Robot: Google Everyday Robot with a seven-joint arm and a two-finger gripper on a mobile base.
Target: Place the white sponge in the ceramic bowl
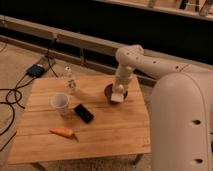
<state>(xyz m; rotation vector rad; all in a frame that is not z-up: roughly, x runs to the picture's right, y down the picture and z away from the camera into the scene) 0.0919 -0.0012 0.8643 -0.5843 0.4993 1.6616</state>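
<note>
Looks like a robot lab or test area, not a home. Evidence: big white robot arm [150, 62] reaching over a low slatted wooden table [110, 137], w/ its gripper [118, 94] at the table's far right, just over the ceramic bowl [108, 91]. Loose black cables [10, 95] trail across the speckled floor [17, 60] at left, near a small dark box [36, 70]. Mismatched props on the table: plastic cup [60, 101], black phone [83, 112], carrot [62, 132], small clear bottle [70, 81]. Dark wall [100, 20] w/ pale rails [75, 41] behind.
</note>
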